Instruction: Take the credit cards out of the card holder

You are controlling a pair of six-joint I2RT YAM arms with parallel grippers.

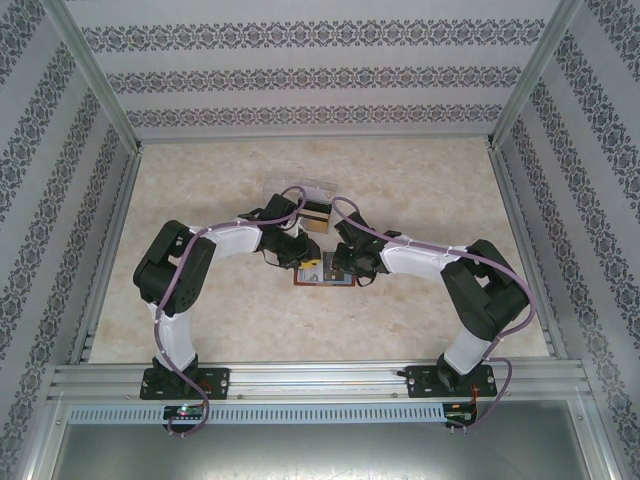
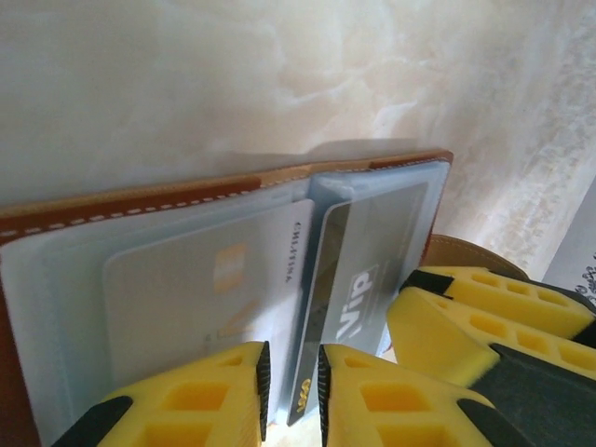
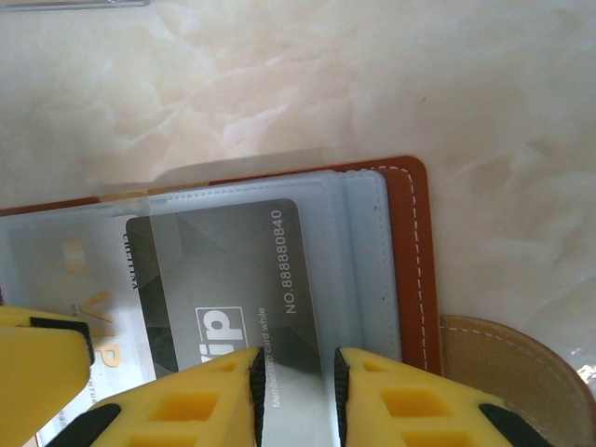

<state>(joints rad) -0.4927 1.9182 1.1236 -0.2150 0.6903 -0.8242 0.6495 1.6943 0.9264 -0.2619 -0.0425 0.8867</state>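
The brown leather card holder (image 1: 322, 276) lies mid-table. The left gripper (image 2: 291, 396) is closing on a clear plastic sleeve (image 2: 307, 279). The right gripper (image 3: 298, 396) straddles the grey VIP card (image 3: 233, 279), though I cannot tell whether it grips. Draw the card straight toward 9 o'clock in the right wrist view, with the sleeve held down.

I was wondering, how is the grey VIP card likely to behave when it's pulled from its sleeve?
The grey VIP card looks thin and flat, so probably light and stiff, flexing slightly. Its smooth face may be slippery. The clear sleeve hugs it, so the card holder may drag along.
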